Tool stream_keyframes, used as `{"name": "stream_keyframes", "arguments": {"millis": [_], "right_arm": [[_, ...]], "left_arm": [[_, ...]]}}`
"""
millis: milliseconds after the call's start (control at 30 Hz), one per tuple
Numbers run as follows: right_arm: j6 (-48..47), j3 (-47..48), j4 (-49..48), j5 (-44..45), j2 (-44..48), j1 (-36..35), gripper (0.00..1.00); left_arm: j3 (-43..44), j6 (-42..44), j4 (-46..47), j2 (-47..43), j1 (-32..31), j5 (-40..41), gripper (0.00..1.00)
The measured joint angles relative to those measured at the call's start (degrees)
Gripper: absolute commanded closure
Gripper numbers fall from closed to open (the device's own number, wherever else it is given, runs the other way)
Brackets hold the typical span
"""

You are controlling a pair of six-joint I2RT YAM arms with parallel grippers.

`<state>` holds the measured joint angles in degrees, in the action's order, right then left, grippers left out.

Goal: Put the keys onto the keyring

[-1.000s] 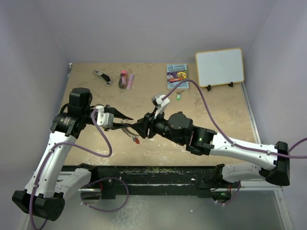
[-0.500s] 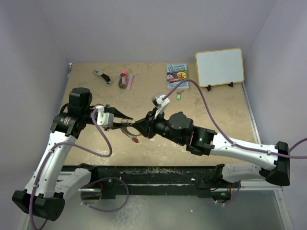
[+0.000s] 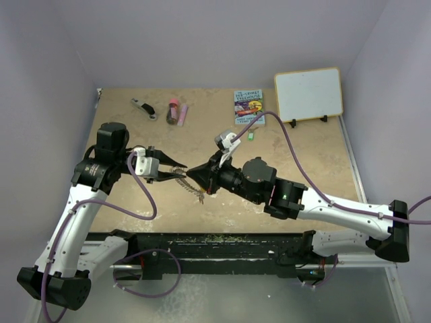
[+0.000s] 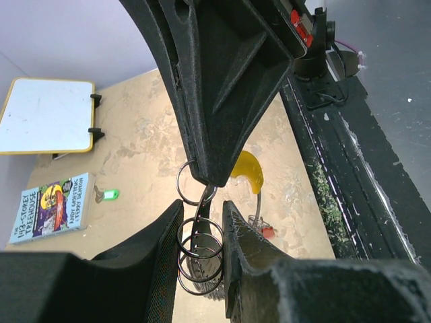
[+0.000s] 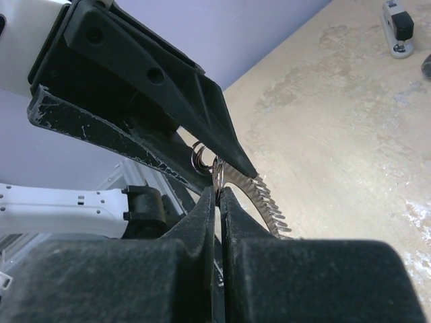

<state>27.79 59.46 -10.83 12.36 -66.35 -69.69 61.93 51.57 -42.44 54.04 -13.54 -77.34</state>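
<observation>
Holding: left gripper [image 4: 202, 210], fingers pinching the keyring [image 4: 248, 171] above the tabletop [image 4: 135, 134]; right gripper [image 5: 216, 192], fingers pressed together on one thin coil of it.
Keys: red key [image 4: 267, 232] hangs at the loop, seemingly already threaded; green key [image 4: 110, 195] lies beside the book [image 4: 50, 205].
Handling: likely light, springy, slippery wire; best gripped at the coils, not the tags.
Writing: book cover reads "Storey Treehouse".

The right gripper [image 3: 191, 173] has risen slightly and shut its fingers, close to the left gripper [image 3: 180, 171]; their fingertips now meet. The right arm's wrist and elbow have slid slightly right and nearer the table's front edge. The red key [image 4: 267, 232], plain under the fingertips a second ago from above, now barely shows there, and the dangling keyring [image 4: 248, 173] hangs further right
</observation>
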Motion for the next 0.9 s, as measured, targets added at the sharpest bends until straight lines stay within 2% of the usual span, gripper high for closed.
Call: {"name": "stream_keyframes", "arguments": {"millis": [33, 100, 200, 267, 667, 900], "right_arm": [[-0.44, 0.02, 0.0, -0.13, 0.0, 0.0, 1.0], [-1.16, 0.02, 0.07, -0.17, 0.0, 0.0, 1.0], [-1.92, 0.02, 0.98, -0.13, 0.0, 0.02, 1.0], [-2.34, 0.02, 1.66, -0.13, 0.0, 0.02, 1.0], [-4.07, 0.98, 3.04, -2.14, -1.49, -0.13, 1.0], [-4.92, 1.38, 4.72, -3.32, -2.67, -0.94, 1.0]], "left_arm": [[0.0, 0.0, 0.0, 0.04, 0.02, -0.02, 0.59], [0.0, 0.04, -0.11, 0.15, 0.0, -0.11, 0.43], [0.39, 0.55, -1.95, 0.52, 0.02, -0.2, 0.32], [0.9, 0.63, -3.23, 0.83, 0.02, -0.2, 0.29], [2.69, 0.04, -4.96, 2.6, 0.0, -1.7, 0.3], [2.67, -0.17, -4.81, 3.82, 0.0, -2.14, 0.5]]}}
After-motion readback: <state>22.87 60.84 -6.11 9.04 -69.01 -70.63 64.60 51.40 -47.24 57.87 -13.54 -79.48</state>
